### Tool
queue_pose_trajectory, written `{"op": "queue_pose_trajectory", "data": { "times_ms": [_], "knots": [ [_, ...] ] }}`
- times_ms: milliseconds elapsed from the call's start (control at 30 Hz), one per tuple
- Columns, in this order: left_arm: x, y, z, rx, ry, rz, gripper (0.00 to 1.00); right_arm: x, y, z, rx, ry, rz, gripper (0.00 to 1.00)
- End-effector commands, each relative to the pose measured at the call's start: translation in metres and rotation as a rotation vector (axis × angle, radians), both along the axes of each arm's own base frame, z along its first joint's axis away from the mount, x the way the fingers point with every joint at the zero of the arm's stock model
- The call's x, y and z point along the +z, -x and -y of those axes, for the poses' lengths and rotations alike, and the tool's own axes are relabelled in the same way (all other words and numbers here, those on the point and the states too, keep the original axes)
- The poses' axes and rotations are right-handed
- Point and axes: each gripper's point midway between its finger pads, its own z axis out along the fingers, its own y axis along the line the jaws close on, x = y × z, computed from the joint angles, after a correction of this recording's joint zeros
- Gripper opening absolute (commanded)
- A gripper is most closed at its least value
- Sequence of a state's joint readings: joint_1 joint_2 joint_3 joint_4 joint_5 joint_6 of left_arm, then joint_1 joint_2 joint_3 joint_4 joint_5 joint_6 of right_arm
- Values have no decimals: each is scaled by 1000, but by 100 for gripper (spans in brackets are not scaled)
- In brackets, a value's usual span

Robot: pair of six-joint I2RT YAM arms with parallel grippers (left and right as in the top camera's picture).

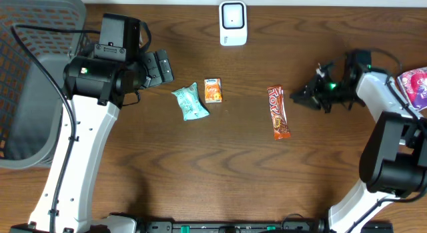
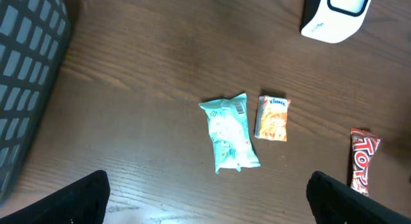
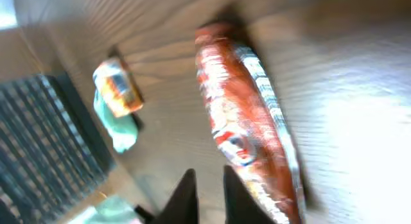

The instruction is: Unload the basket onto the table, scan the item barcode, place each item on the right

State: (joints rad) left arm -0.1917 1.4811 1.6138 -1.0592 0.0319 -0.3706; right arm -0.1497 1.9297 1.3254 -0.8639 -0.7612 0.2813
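1. Items lie flat mid-table (image 1: 233,166): teal packet (image 1: 191,102), orange packet (image 1: 213,90), red candy bar (image 1: 278,112).
2. Left gripper (image 1: 160,67): fingers wide apart, empty. Only its wrist view shows the teal packet's barcode (image 2: 239,108).
3. Right gripper (image 1: 301,96): fingers almost together, empty, just beside the bar.

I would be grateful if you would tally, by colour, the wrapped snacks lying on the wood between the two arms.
Teal packet: 1
Orange packet: 1
Red bar: 1
Total: 3
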Motion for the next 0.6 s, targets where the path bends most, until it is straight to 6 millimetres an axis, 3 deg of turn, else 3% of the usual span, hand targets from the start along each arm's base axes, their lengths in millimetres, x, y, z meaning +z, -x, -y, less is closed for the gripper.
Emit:
{"op": "queue_pose_trajectory", "data": {
  "times_ms": [0,167,367,567],
  "knots": [
    [-2,-1,-1,7,3,-9,98,15,-4,-25,132,103,95,1],
    [-2,-1,-1,7,3,-9,98,-7,5,-46,203,303,61,1],
    [-2,-1,-1,7,3,-9,98,-34,23,-35,173,646,-20,1],
    [-2,0,-1,7,3,-10,98,-48,42,-30,188,715,-74,1]
  ]
}}
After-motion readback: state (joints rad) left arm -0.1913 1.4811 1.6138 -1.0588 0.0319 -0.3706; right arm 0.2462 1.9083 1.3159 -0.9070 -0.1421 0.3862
